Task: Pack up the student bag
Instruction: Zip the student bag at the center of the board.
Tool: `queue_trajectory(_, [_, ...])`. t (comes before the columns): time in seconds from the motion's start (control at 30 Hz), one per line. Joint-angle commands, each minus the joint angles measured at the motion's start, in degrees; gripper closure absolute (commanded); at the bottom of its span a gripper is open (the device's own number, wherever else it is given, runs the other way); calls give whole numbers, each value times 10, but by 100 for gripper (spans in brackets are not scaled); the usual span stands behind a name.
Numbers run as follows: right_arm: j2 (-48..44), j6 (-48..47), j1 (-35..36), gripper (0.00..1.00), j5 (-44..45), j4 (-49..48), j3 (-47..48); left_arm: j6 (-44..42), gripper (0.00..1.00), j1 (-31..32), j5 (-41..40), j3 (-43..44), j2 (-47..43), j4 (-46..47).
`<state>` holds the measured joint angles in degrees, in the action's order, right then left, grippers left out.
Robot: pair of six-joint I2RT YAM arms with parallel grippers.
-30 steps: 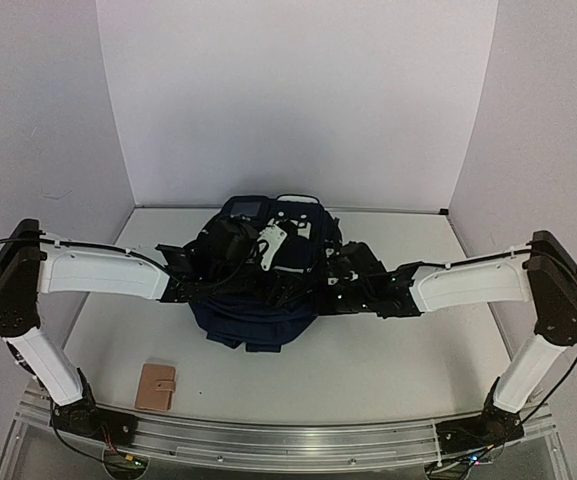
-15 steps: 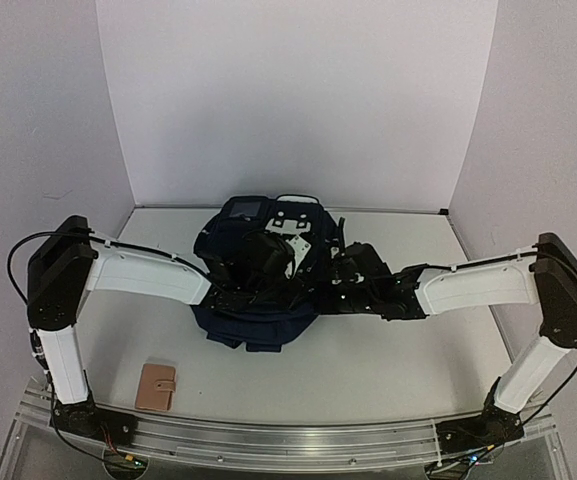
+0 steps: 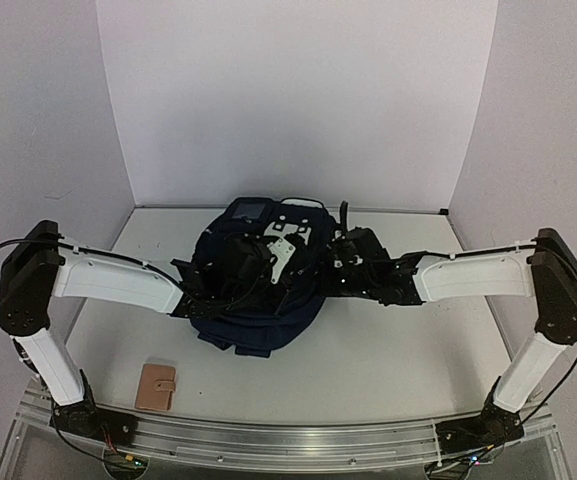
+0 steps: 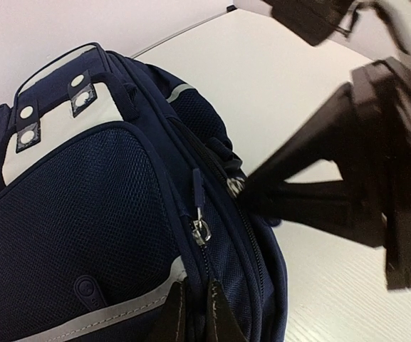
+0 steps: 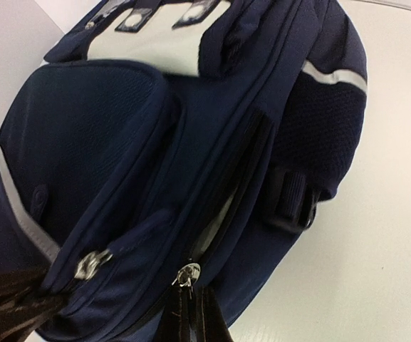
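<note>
student bag ctr table; wallet front-left, well apart.

No writing, brand or number can be read from here; the white patches atop the student bag look plain.

**Both arms reach inward, jaws closed**

The left arm rises from its base at the near left corner of the table, bends at a raised elbow out by the left edge, and runs its white forearm inward and slightly downward. The right arm mirrors it from the near right corner, with its elbow high by the right edge and its forearm almost level. The two black wrists face each other across the middle of the table. The left gripper has its fingers drawn together, the tips nearly touching. The right gripper is closed tight too, its fingers side by side.
</note>
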<state>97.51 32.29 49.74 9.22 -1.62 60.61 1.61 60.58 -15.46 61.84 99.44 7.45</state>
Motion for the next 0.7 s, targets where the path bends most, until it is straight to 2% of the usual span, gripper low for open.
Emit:
queue_trajectory(0.0, [17, -43, -60, 100, 42, 15, 30, 21, 100, 0, 52, -34, -62, -54])
queue_trajectory(0.2, [28, -113, -78, 100, -25, 1, 41, 47, 100, -1, 86, -52, -86, -94])
queue_trajectory(0.3, [5, -141, -80, 98, -105, 1, 34, 62, 100, -7, 105, -55, -101, -112])
queue_trajectory(0.37, [-24, -152, -80, 86, -161, 1, 19, 78, 100, -15, 132, -52, -116, -126])
queue_trajectory(0.5, [-98, -151, -80, 47, -247, 6, -18, 106, 100, -51, 220, -56, -150, -138])
queue_trajectory(0.6, [-138, -149, -79, 32, -323, 7, -34, 122, 100, -81, 292, -55, -170, -156])
queue_trajectory(0.67, [-143, -150, -76, 30, -365, 7, -30, 125, 100, -93, 318, -54, -185, -170])
